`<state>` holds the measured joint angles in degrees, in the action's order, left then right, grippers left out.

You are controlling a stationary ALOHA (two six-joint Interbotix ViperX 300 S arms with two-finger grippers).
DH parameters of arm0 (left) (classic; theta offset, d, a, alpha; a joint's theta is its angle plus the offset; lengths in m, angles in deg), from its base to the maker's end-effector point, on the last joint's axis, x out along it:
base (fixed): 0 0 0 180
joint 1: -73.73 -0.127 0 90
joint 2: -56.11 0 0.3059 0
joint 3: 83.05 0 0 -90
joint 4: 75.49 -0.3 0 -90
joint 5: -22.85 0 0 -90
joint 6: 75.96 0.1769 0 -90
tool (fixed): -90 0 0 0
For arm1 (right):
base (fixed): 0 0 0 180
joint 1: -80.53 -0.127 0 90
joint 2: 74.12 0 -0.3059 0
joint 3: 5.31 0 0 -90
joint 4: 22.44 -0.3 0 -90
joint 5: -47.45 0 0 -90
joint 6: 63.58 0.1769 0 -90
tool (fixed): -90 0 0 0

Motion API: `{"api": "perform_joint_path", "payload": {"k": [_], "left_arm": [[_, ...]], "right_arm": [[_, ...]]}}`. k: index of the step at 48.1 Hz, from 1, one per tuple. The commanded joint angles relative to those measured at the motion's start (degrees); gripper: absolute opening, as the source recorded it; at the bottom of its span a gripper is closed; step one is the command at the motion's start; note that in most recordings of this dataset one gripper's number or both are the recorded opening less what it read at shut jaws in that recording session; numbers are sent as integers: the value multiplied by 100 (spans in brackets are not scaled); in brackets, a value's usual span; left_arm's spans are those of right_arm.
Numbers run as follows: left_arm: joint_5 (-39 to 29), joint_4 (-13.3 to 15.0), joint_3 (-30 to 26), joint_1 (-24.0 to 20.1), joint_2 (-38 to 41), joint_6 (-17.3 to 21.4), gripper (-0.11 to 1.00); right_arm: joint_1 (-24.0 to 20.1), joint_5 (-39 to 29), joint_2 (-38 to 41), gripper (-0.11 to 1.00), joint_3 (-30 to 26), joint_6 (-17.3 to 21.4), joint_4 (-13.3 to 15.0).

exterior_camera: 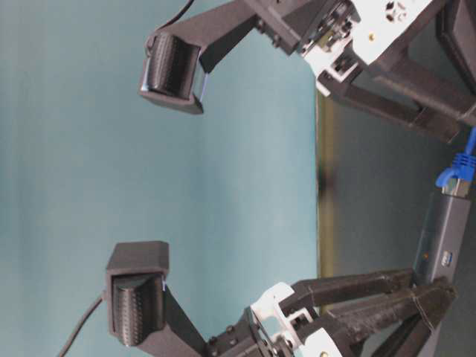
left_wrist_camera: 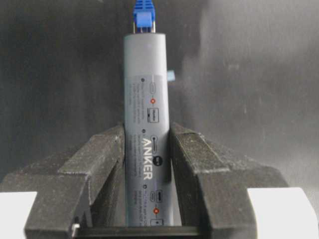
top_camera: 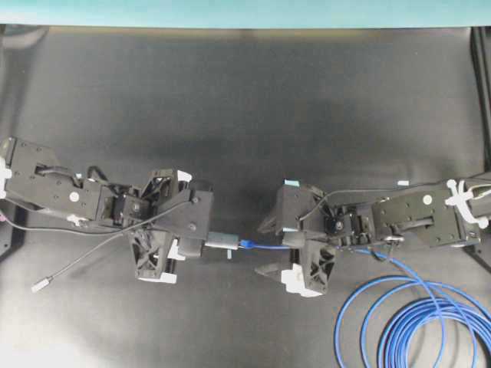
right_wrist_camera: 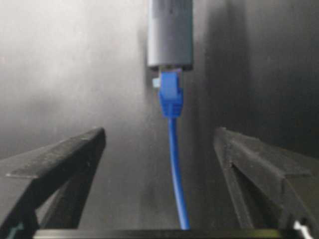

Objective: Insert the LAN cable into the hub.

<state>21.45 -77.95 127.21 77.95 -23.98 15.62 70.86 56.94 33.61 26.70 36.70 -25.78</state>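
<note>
The hub (top_camera: 222,239) is a slim grey bar, and my left gripper (top_camera: 205,239) is shut on its rear half. In the left wrist view the hub (left_wrist_camera: 147,99) stands between both black fingers (left_wrist_camera: 107,154), pointing away from the camera. The LAN cable's blue plug (top_camera: 247,244) sits in the hub's far end (left_wrist_camera: 143,17). In the right wrist view the plug (right_wrist_camera: 170,94) meets the hub (right_wrist_camera: 170,35), and the LAN cable (right_wrist_camera: 177,169) runs back between the jaws untouched. My right gripper (right_wrist_camera: 159,132) is open wide around the cable (top_camera: 267,247).
The rest of the blue cable lies coiled (top_camera: 418,326) at the front right of the black mat. The hub's thin grey cord trails left to a small plug (top_camera: 42,284). In the table-level view the hub (exterior_camera: 446,238) and blue plug (exterior_camera: 457,172) show at the right edge.
</note>
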Motion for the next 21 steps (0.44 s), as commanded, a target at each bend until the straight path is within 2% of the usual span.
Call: {"api": "perform_joint_path", "payload": {"k": [1, 19, 21], "left_arm": [[26, -18, -18, 9, -70, -18, 28], [62, -18, 26, -18, -35, -9, 29], [70, -18, 18, -26, -35, -9, 34]], "right_arm": [[-26, 18, -88, 82, 35, 44, -18], [-26, 185, -229, 83, 255, 79, -105], [-26, 193, -229, 83, 255, 79, -105]]}}
